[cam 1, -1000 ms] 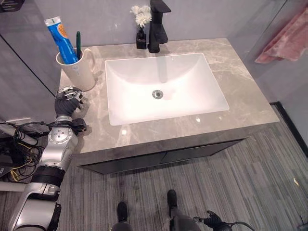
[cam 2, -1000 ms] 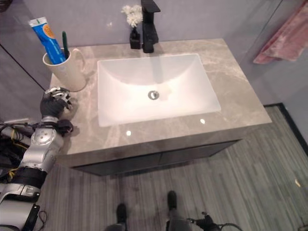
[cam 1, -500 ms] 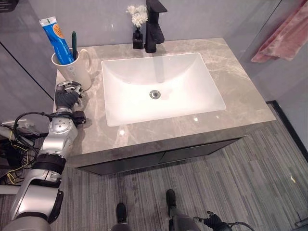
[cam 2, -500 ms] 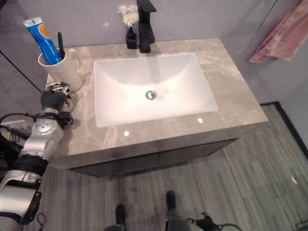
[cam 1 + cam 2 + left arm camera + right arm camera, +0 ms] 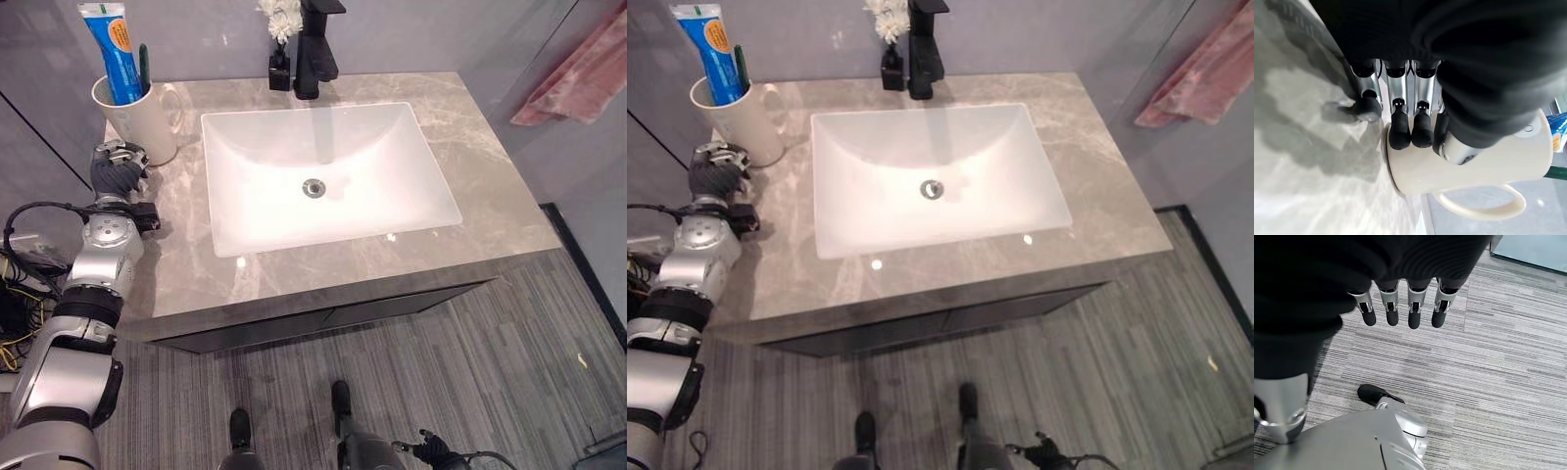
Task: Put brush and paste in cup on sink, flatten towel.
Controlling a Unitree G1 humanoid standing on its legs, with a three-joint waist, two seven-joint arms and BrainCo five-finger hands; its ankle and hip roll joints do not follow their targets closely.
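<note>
Camera has swung left, and the left hand has shifted a little: fingers nearly closed, resting just beside the cup on the tabletop. Toothpaste and toothbrush stand in it; next comes the pink towel, hanging at right

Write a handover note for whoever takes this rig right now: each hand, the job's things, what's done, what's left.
Left hand: nearly closed, holding nothing, fingers by the base of the cup.
Right hand: open, hanging low over the floor.
Toothpaste and toothbrush stand in the cup at the countertop's back left corner, beside the sink.
Done: brush and paste are in the cup.
Left: the pink towel hangs bunched at the far right; flatten it.
</note>
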